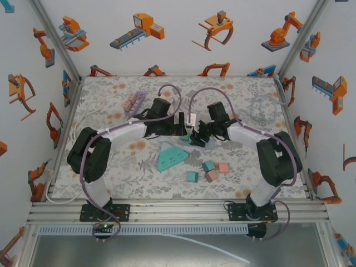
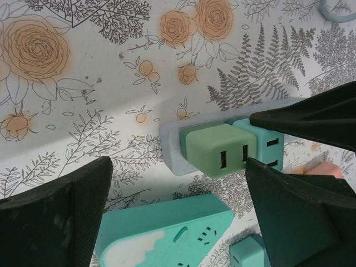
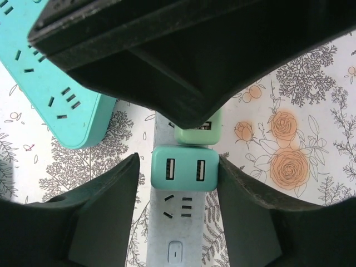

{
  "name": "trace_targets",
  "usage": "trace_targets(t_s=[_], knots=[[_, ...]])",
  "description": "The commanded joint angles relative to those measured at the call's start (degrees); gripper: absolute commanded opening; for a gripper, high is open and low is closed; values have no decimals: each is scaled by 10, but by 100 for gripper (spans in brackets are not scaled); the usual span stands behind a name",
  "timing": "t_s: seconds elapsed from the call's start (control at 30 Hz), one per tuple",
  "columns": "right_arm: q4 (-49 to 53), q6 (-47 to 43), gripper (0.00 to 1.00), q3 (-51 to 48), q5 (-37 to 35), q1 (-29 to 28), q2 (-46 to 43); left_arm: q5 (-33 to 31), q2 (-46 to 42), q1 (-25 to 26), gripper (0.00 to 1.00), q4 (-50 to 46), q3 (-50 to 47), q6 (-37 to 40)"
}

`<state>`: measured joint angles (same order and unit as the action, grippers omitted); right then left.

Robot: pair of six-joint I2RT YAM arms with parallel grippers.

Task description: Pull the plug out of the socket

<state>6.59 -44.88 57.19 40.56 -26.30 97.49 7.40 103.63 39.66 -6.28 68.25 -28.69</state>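
From above, the left gripper (image 1: 179, 125) and right gripper (image 1: 197, 133) meet tip to tip over the pale grey plastic power strip (image 1: 191, 118). It is mostly covered by them. A teal triangular socket block (image 1: 169, 157) lies just on the near side of the strip.

From the left wrist, two cube plugs sit side by side in the strip, which runs across the frame. The pale green cube plug (image 2: 219, 156) is at the strip's end and the teal cube plug (image 2: 262, 146) is next along. The left fingers (image 2: 61, 219) are spread wide, either side of the strip's end and gripping nothing.

From the right wrist, the strip's long axis runs straight up the frame between the right fingers (image 3: 105, 214). The teal plug stands squarely between them, so this arm is the nearer and the teal plug is likely the one to pull. The jaws are partly spread across the strip's width. One pad looks to be against the plug, and a sliver of gap shows on the other side. The plug face points at the camera, so it should come out straight off the strip's face.

Its face shows two USB slots. No brand or lettering is legible.
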Motion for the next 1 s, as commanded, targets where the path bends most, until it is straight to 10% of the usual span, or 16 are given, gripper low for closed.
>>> trace_targets(t_s=[0.0, 0.97], knots=[[8, -9, 51, 14, 22, 2, 14, 5, 9, -3, 92, 6, 0, -8], [-18, 22, 25, 20, 52, 3, 4, -25, 31, -4, 82, -55, -42, 9]])
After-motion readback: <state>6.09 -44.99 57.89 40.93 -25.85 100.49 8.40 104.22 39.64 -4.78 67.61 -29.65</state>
